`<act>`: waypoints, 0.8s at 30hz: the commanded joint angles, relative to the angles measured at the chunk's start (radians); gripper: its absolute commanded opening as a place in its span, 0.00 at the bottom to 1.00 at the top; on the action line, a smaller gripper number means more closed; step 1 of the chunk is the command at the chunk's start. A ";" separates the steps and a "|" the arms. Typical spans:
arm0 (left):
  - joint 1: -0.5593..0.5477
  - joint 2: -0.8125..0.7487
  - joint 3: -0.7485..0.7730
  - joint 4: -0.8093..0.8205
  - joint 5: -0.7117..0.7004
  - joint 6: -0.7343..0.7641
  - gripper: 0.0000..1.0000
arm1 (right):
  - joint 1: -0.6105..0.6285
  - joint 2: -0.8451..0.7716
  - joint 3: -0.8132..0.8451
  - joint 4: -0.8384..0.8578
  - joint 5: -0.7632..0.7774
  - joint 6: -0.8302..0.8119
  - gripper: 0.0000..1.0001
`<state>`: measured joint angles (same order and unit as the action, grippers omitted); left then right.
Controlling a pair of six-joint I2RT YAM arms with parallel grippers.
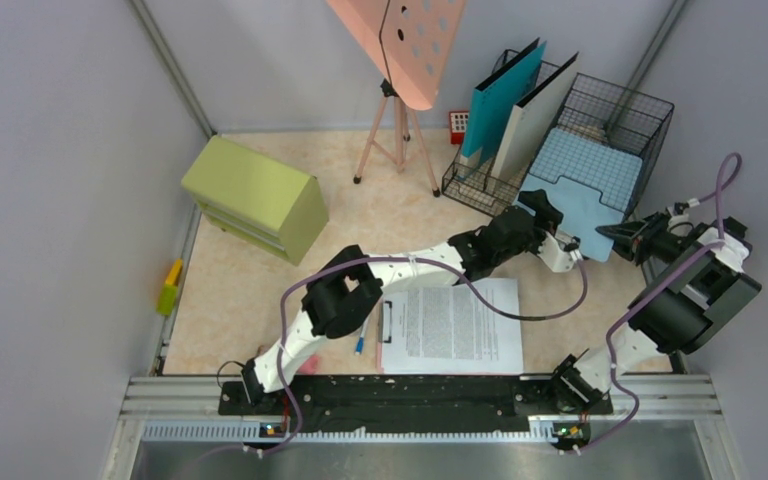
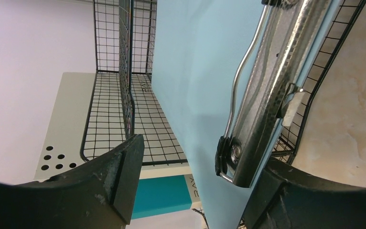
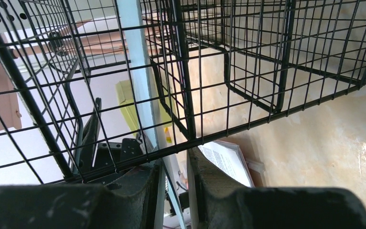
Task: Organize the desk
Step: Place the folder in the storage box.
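- Top external view: the desk (image 1: pixel 250 300) spreads beneath the wire basket (image 1: pixel 652 108), which stands at its far right corner. A blue clipboard (image 1: pixel 592 178) lies tilted in the basket's right part, its near end jutting past the front rim. A teal folder (image 1: pixel 500 95) stands upright in the left part.
- Left wrist view: the left claw (image 2: pixel 202 164) stands wide and straddles the clipboard just in front of the basket. The metal clip (image 2: pixel 262 95) lies against one finger; the other finger is apart from the board.
- Right wrist view: the right claw (image 3: pixel 174 169) is narrow, with the clipboard's thin edge between its fingers beside the basket. Whether they press it cannot be told.
- Top external view: a green cabinet (image 1: pixel 255 195) sits well left of the basket, and a printed sheet (image 1: pixel 450 325) lies in front of it.
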<state>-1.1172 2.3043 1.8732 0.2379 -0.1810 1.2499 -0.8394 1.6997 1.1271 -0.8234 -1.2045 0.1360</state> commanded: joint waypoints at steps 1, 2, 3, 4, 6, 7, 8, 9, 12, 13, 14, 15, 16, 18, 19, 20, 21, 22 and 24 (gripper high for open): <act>0.003 -0.072 0.026 0.141 -0.008 0.007 0.73 | 0.008 0.049 -0.008 0.088 0.168 -0.022 0.20; 0.003 -0.071 0.025 0.140 -0.007 0.004 0.73 | 0.008 0.054 -0.009 0.088 0.177 -0.024 0.20; 0.003 -0.069 0.025 0.139 -0.008 0.003 0.73 | 0.008 0.058 -0.011 0.093 0.186 -0.025 0.20; 0.003 -0.067 0.023 0.146 -0.009 0.003 0.73 | 0.008 0.064 -0.014 0.097 0.193 -0.025 0.20; 0.003 -0.060 0.030 0.149 -0.008 -0.004 0.73 | 0.008 0.081 -0.016 0.104 0.195 -0.026 0.21; 0.003 -0.055 0.039 0.145 -0.010 -0.009 0.73 | 0.009 0.089 -0.016 0.106 0.193 -0.026 0.21; 0.004 -0.048 0.047 0.142 -0.009 -0.009 0.73 | 0.008 0.095 -0.014 0.108 0.197 -0.027 0.22; 0.004 -0.038 0.054 0.146 -0.010 -0.007 0.73 | 0.008 0.101 -0.011 0.113 0.205 -0.027 0.22; 0.006 -0.007 0.070 0.153 -0.015 -0.007 0.73 | 0.008 0.108 -0.014 0.128 0.236 -0.027 0.23; 0.007 -0.003 0.071 0.157 -0.015 -0.007 0.73 | 0.008 0.110 -0.017 0.132 0.240 -0.026 0.23; 0.008 0.003 0.070 0.165 -0.016 -0.008 0.73 | 0.008 0.111 -0.016 0.131 0.240 -0.026 0.23; 0.009 0.005 0.069 0.170 -0.019 -0.012 0.73 | 0.008 0.112 -0.014 0.127 0.238 -0.027 0.24; 0.010 0.003 0.067 0.170 -0.022 -0.019 0.73 | 0.009 0.114 -0.009 0.118 0.230 -0.033 0.25; 0.010 -0.011 0.048 0.173 -0.023 -0.031 0.73 | 0.008 0.114 0.010 0.092 0.213 -0.046 0.28; 0.010 -0.020 0.036 0.175 -0.024 -0.034 0.73 | 0.008 0.111 0.022 0.075 0.205 -0.054 0.31; 0.010 -0.029 0.023 0.180 -0.027 -0.037 0.73 | 0.008 0.108 0.036 0.053 0.192 -0.064 0.34; 0.010 -0.039 0.011 0.181 -0.031 -0.041 0.73 | 0.008 0.104 0.051 0.025 0.181 -0.081 0.37; 0.010 -0.048 -0.001 0.183 -0.035 -0.044 0.74 | 0.008 0.096 0.066 0.000 0.171 -0.095 0.40; 0.010 -0.063 -0.018 0.191 -0.046 -0.049 0.74 | 0.008 0.075 0.099 -0.048 0.160 -0.123 0.47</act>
<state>-1.1145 2.3219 1.8702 0.2832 -0.1940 1.2308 -0.8375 1.7664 1.1599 -0.8402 -1.1885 0.1051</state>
